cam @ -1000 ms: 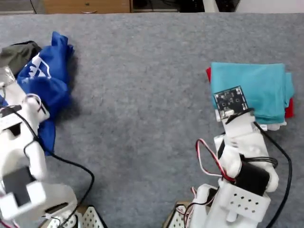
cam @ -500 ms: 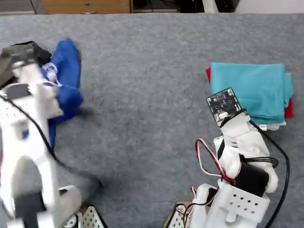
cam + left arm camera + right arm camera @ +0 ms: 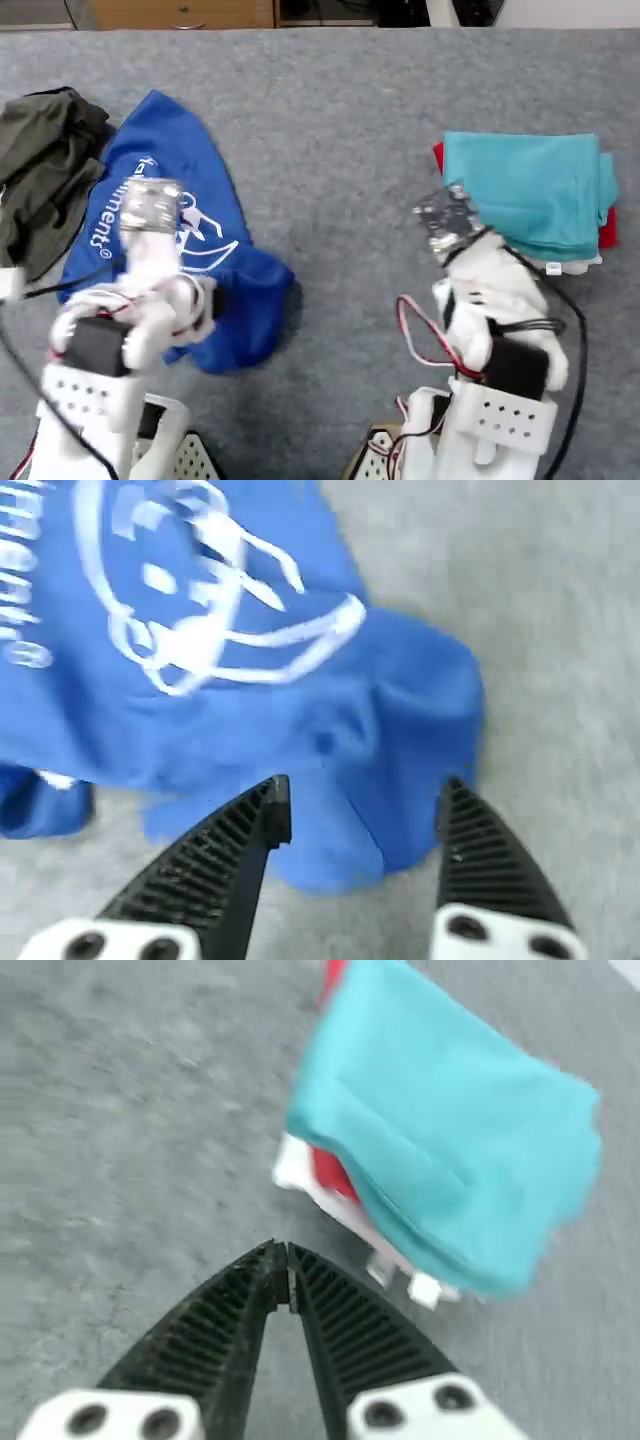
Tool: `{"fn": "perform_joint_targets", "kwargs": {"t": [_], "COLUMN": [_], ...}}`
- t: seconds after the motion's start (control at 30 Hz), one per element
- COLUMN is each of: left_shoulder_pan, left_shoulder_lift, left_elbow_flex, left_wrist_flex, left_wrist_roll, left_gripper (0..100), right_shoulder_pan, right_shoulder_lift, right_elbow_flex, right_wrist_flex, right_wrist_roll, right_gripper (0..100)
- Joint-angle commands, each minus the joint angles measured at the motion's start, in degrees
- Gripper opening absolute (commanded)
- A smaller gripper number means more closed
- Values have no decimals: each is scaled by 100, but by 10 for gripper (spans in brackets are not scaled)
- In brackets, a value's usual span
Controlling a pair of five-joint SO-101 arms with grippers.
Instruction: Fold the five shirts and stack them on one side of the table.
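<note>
Olive shirt (image 3: 40, 180) lies crumpled at the bench (image 3: 340, 120) left edge. Blue shirt (image 3: 225, 235) touches it, rumpled, print up, toward the near-left corner. Left pincer (image 3: 365, 805) has its jaws apart and empty, over the blue shirt's bunched edge. Cloth looks light and limp and will likely drape; best pinched at a hem corner or shoulder, not mid-panel. Right pincer (image 3: 282, 1260) has its jaws together and empty, beside the stack of 3 near the right edge: teal shirt (image 3: 530, 190), red shirt (image 3: 609, 228), white shirt (image 3: 345, 1222).
</note>
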Motion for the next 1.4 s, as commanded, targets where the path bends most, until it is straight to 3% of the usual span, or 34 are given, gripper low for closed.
{"fn": "perform_joint_targets", "kwargs": {"t": [0.0, 0.13, 0.23, 0.33, 0.4, 0.5, 0.57, 0.63, 0.77, 0.9, 0.97, 1.03, 1.23, 1.37], "left_shoulder_pan": [-1108, -2804, -3332, -3464, -3411, -3393, -3402, -3429, -3429, -3490, -3798, -4211, -5547, -6092], "left_shoulder_lift": [-84, 84, 585, 1200, 1499, 1947, 2062, 2053, 1789, 1024, 479, -180, -2633, -3890], "left_elbow_flex": [-1275, -1002, 536, 1987, 2620, 3068, 3147, 3182, 3059, 2444, 2066, 1837, 1767, 1758], "left_wrist_flex": [141, -492, -2022, -3991, -4862, -5495, -5574, -5565, -5011, -2831, -1530, -668, 88, 404], "left_wrist_roll": [-70, -88, -105, -378, -879, -1345, -1477, -1538, -1556, -2277, -2804, -2884, -3218, -3314], "left_gripper": [260, 260, 236, 168, 147, 99, 11, 25, 18, 18, 18, 18, 18, 38], "right_shoulder_pan": [-927, -1930, -2677, -3327, -3662, -4013, -4163, -4277, -4532, -4734, -4796, -4787, -4980, -5015], "right_shoulder_lift": [101, 1059, 2396, 3820, 4708, 5991, 6800, 7574, 8945, 10097, 10554, 10782, 10756, 10800], "right_elbow_flex": [-101, -576, -1297, -2457, -3336, -4655, -5455, -6246, -7793, -9279, -9938, -10158, -9868, -9631], "right_wrist_flex": [-141, -141, -26, 325, 510, 747, 879, 1055, 1688, 2637, 3130, 3191, 3182, 3007], "right_wrist_roll": [-255, -659, -721, -756, -765, -765, -765, -765, -765, -765, -765, -730, -730, -730], "right_gripper": [5, 5, 5, 5, 5, 5, 5, 5, 6, 6, 6, 4, 5, 6]}}
